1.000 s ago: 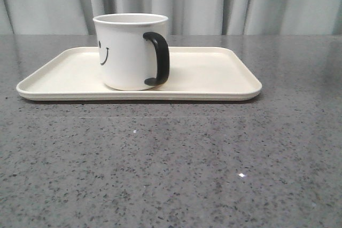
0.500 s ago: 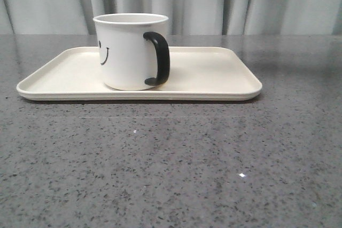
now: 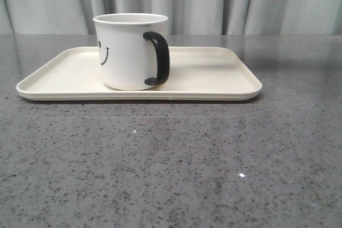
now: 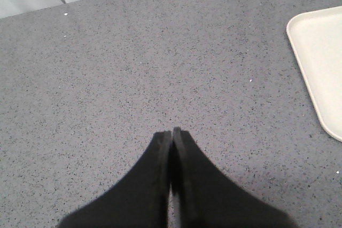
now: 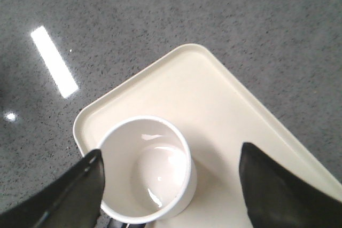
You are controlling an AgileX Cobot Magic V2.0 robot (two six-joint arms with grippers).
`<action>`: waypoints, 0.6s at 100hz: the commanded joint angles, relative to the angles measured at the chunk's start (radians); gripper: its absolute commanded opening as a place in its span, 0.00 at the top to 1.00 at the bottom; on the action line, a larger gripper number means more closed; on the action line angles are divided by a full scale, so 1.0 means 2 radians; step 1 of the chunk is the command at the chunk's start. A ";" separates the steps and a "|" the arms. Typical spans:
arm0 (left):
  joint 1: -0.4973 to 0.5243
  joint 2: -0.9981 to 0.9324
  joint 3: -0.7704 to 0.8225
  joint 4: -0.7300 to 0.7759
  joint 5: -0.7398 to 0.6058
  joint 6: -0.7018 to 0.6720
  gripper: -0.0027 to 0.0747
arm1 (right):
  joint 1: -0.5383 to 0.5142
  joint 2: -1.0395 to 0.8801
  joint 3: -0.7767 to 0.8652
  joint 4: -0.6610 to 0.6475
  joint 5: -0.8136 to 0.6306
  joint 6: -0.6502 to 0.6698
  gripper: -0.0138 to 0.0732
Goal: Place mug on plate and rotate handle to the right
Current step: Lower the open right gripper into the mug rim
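Observation:
The white mug with a black smiley stands upright on the left half of the cream plate. Its black handle faces the front right. No gripper shows in the front view. In the right wrist view my right gripper is open and empty, high above the mug on the plate; a bit of the handle shows at the frame edge. In the left wrist view my left gripper is shut and empty over bare table, with the plate's corner off to one side.
The plate lies on a grey speckled table. Pale curtains hang behind the table's far edge. A bright strip of light reflects off the table in the right wrist view.

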 commanded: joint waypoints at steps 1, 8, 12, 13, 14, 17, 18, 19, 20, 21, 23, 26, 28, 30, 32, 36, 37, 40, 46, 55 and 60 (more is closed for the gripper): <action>-0.004 0.001 -0.011 0.015 -0.026 -0.005 0.99 | 0.004 -0.010 -0.016 0.019 -0.006 -0.003 0.23; -0.004 0.001 -0.011 0.015 -0.026 -0.005 0.99 | 0.009 -0.001 -0.016 0.019 -0.002 -0.003 0.23; -0.004 0.001 -0.011 0.015 -0.026 -0.005 0.99 | 0.012 0.003 -0.016 0.018 0.000 -0.003 0.23; -0.004 0.001 -0.011 0.015 -0.026 -0.005 0.99 | 0.013 0.006 -0.016 0.018 0.000 -0.003 0.23; -0.004 0.001 -0.011 0.015 -0.026 -0.005 0.99 | 0.014 0.007 -0.016 0.017 0.001 -0.003 0.23; -0.004 0.001 -0.011 0.015 -0.026 -0.005 0.99 | 0.015 0.011 -0.016 0.017 0.001 -0.003 0.23; -0.004 0.001 -0.011 0.015 -0.026 -0.005 0.99 | 0.016 0.012 -0.016 0.017 0.001 -0.003 0.23; -0.004 0.001 -0.011 0.015 -0.026 -0.005 0.99 | 0.017 0.014 -0.016 0.016 0.001 -0.003 0.23; -0.004 0.001 -0.011 0.015 -0.026 -0.005 0.99 | 0.017 0.016 -0.016 0.015 0.001 -0.003 0.23; -0.004 0.001 -0.011 0.015 -0.025 -0.005 0.99 | 0.018 0.017 -0.016 0.014 0.001 -0.003 0.23; -0.004 0.001 -0.011 0.015 -0.025 -0.005 0.99 | 0.018 0.020 -0.016 0.014 0.001 -0.003 0.23; -0.004 0.001 -0.011 0.015 -0.025 -0.005 0.99 | 0.018 0.023 -0.016 0.013 0.001 -0.003 0.23; -0.004 0.001 -0.011 0.015 -0.025 -0.005 0.99 | 0.018 0.027 -0.016 0.013 0.002 -0.003 0.23; -0.004 0.001 -0.011 0.015 -0.025 -0.005 0.99 | 0.018 0.029 -0.016 0.013 0.002 -0.003 0.23; -0.004 0.001 -0.011 0.015 -0.025 -0.005 0.99 | 0.018 0.032 -0.016 0.013 0.002 -0.003 0.23; -0.004 0.001 -0.011 0.015 -0.025 -0.005 0.99 | 0.018 0.037 -0.016 0.013 0.002 -0.003 0.23; -0.004 0.001 -0.011 0.015 -0.025 -0.005 0.99 | 0.018 0.037 -0.016 0.013 0.002 -0.003 0.23; -0.004 0.001 -0.011 0.015 -0.025 -0.005 0.99 | 0.018 0.041 -0.016 0.013 0.002 -0.003 0.23; -0.004 0.001 -0.011 0.015 -0.025 -0.005 0.99 | 0.018 0.049 -0.016 0.013 0.002 -0.003 0.23; -0.004 0.001 -0.011 0.015 -0.025 -0.005 0.99 | 0.018 0.059 -0.016 0.012 0.002 -0.003 0.23; -0.004 0.001 -0.011 0.015 -0.025 -0.005 0.99 | 0.018 0.063 -0.016 0.012 0.002 -0.003 0.23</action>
